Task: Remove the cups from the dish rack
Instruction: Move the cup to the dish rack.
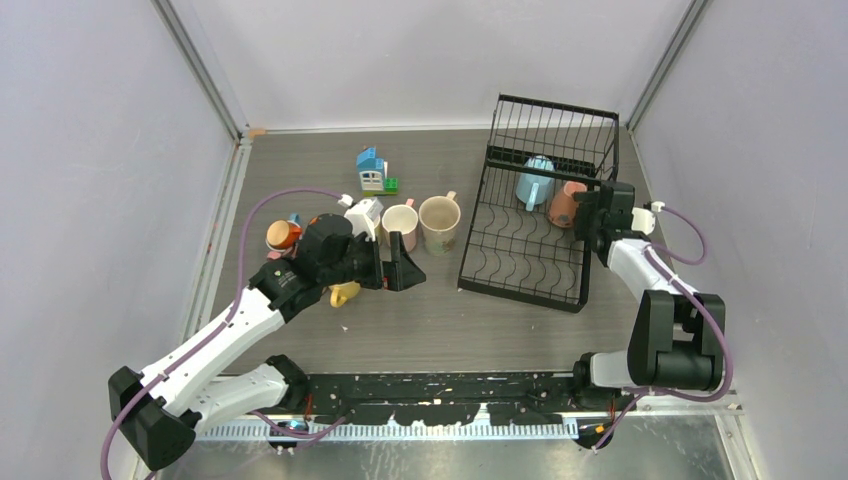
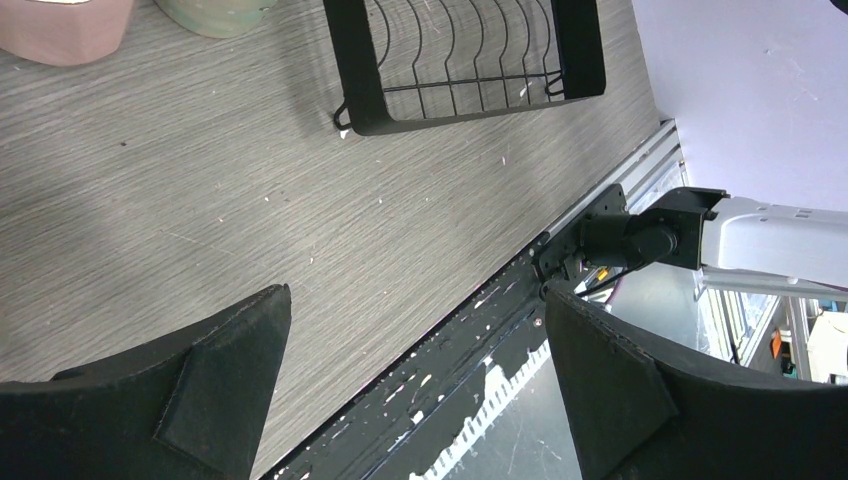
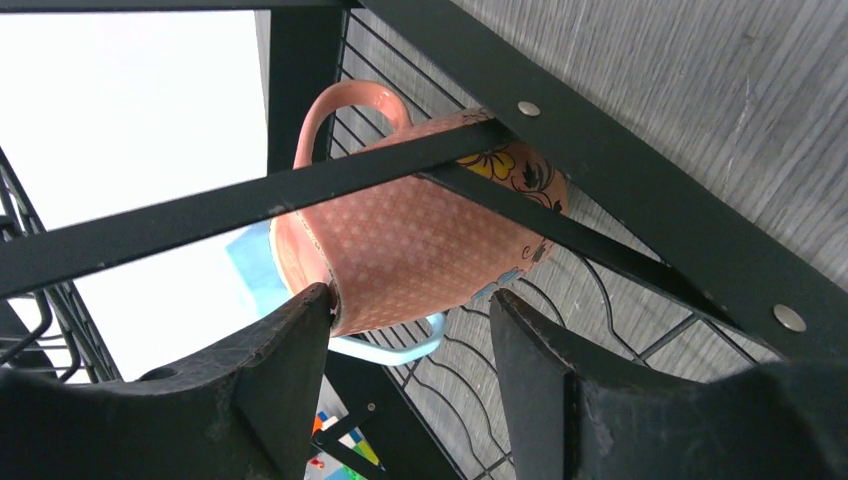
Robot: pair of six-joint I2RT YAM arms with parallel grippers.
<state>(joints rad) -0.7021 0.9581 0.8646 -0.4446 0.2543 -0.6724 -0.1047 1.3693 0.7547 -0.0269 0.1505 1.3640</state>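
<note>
The black wire dish rack (image 1: 520,290) stands at the right of the table. A light blue cup (image 1: 533,182) and a pink dotted cup (image 1: 565,205) lie inside it. My right gripper (image 1: 588,215) is at the rack's right side. In the right wrist view the pink cup (image 3: 420,240) sits behind the rack's bars (image 3: 640,170), between the jaws of my right gripper (image 3: 410,295). One finger touches its rim and the other stands a little apart. My left gripper (image 1: 405,268) hovers open and empty over the table left of the rack.
Several cups stand on the table left of the rack: a beige one (image 1: 439,222), a pink one (image 1: 400,225), an orange one (image 1: 283,234) and a yellow one (image 1: 343,294) under the left arm. A toy block house (image 1: 372,170) stands behind them.
</note>
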